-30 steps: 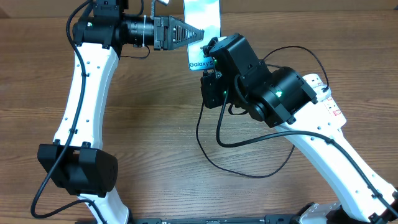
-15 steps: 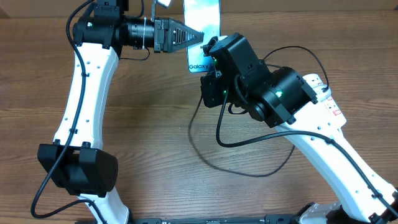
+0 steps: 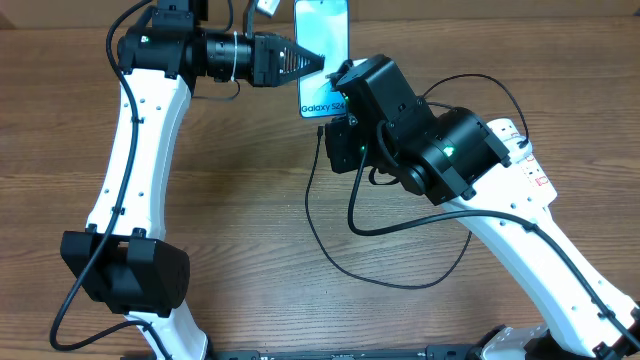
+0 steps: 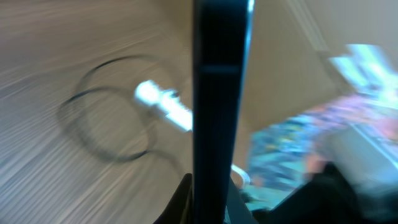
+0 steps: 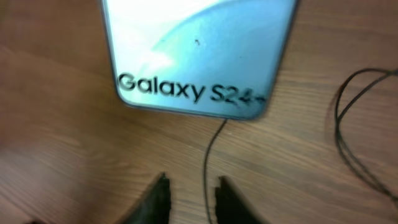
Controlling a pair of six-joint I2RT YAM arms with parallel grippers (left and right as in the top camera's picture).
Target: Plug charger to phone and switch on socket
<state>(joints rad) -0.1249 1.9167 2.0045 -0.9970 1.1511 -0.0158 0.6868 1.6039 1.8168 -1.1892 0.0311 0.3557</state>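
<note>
Black charger (image 5: 206,155) lies loose on the table below the phone (image 5: 186,43), out of the slightly parted jaws of the right gripper (image 5: 193,194) (tip is free). Left gripper (image 3: 322,62) clamps the phone at the table's far edge. The plug is out of it.

This reads as a robotics lab bench, not a home or a shop. Two white-and-black jointed arms, the left arm (image 3: 135,150) and the right arm (image 3: 540,240), rise from the near edge of a bare wood-grain worktop (image 3: 240,200). Behind the right hand (image 5: 191,190), a green status light (image 3: 447,151) glows on the black wrist housing. Further back beside that arm sits a white power strip with a printed label (image 3: 537,178).
</note>
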